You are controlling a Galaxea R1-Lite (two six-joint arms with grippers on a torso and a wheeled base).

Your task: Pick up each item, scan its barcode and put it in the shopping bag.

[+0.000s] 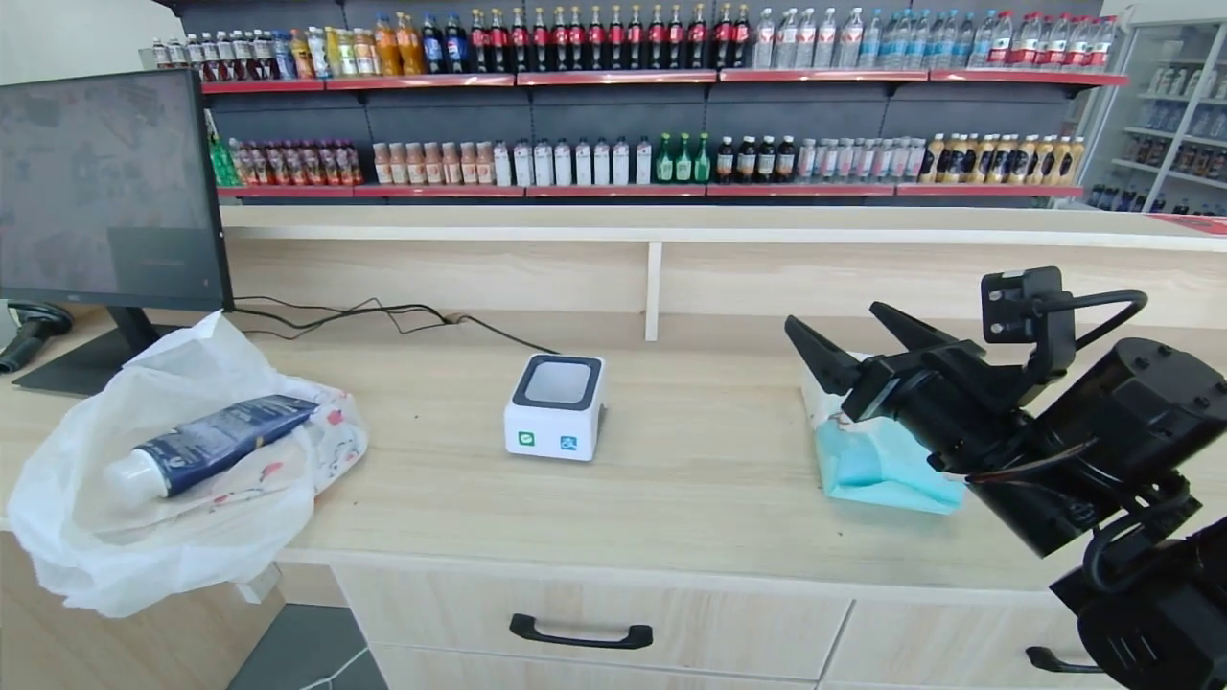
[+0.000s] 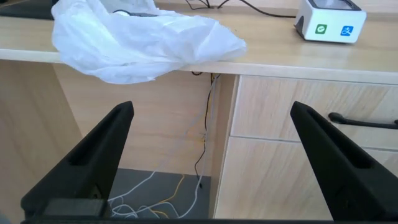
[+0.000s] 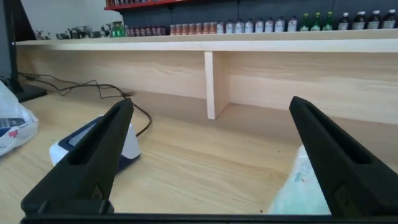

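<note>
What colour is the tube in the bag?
Dark blue tube, white cap; clearest in head view.

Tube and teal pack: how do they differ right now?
The tube is dark blue, slim and round; the teal pack is pale, wide and flattish. The tube lies in the white bag; the teal pack lies on the bare counter by the open right hand. Both lie down, neither upright.

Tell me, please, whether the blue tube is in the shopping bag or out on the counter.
Inside: the blue tube lies on its side in the open mouth of the white shopping bag.
</note>
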